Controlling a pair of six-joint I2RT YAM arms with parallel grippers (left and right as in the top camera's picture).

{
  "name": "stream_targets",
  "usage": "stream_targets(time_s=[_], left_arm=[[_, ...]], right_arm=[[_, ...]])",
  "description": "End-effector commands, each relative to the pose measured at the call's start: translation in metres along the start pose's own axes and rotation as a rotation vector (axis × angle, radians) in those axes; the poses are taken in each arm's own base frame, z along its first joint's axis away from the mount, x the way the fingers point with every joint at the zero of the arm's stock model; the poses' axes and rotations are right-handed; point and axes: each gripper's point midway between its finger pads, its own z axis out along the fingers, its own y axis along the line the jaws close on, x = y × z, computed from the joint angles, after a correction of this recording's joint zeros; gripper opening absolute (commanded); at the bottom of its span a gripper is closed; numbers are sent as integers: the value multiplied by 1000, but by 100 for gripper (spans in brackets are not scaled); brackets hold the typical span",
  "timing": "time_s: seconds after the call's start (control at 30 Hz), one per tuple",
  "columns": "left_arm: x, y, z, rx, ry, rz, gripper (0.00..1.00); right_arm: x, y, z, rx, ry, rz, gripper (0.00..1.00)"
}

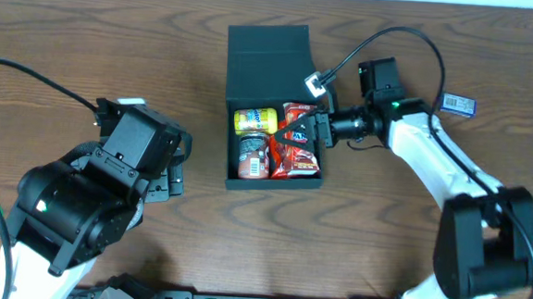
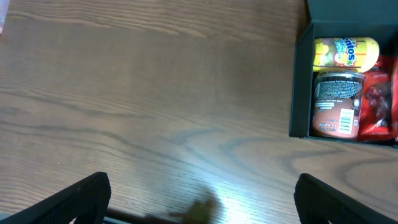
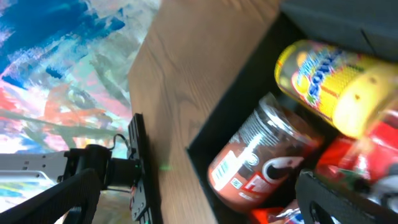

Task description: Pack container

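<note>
Overhead: container lengthwise front-to-back, lid end far; left gripper, right gripper spread.

left arm: black | right arm: white links | right gripper: black

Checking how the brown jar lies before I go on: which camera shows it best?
Left wrist: the brown jar shows whole and sharp, lying on its side beside the yellow tube in the container. Overhead shows it whole but small; right wrist shows it close but blurred and tilted.
</note>
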Motion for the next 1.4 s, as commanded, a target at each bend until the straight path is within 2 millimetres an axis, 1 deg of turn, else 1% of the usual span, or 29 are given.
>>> stream_targets(time_s=[0.0, 0.13, 0.2, 0.3, 0.43, 0.53, 0.67, 0.73, 0.8, 0.9, 1.03, 1.1, 1.23, 1.3, 1.37], left_arm=[[-1, 2, 0, -6, -2, -17, 95], [-1, 2, 0, -10, -4, -17, 95], [-1, 2, 0, -10, -4, -16, 95], [-1, 2, 0, -10, -4, -16, 95], [-1, 3, 0, -12, -5, -16, 95], [-1, 3, 0, -13, -5, -8, 95], [-1, 3, 0, -13, -5, -8, 95], [-1, 3, 0, -12, -5, -8, 95], [-1, 3, 0, -13, -5, -8, 95], [-1, 3, 0, -12, -6, -8, 95], [-1, 3, 0, -12, -5, -9, 95], [-1, 3, 0, -12, -5, -8, 95], [-1, 3, 0, -12, -5, -9, 95], [-1, 3, 0, -12, -5, -9, 95], [-1, 3, 0, -12, -5, -9, 95]], right_arm=[[12, -11, 10, -21, 32, 61, 99], [16, -26, 15, 3, 42, 78, 99], [15, -29, 17, 1, 40, 75, 99], [12, -25, 17, -21, 31, 78, 99], [4, -4, 12, -131, 3, 42, 99], [-4, 5, 4, -140, -19, 55, 99], [-16, 37, -13, -136, -59, -29, 99], [-18, 54, -21, -119, -70, -64, 99], [-16, 65, -25, -81, -72, -75, 99], [-3, 71, -24, 1, -37, -58, 99], [22, 74, -9, -16, 49, -40, 99], [35, 71, 0, -25, 78, -27, 99], [53, 57, 8, -18, 94, 22, 99], [62, 43, 10, 28, 98, 82, 99], [69, 35, 13, 42, 95, 109, 99]])
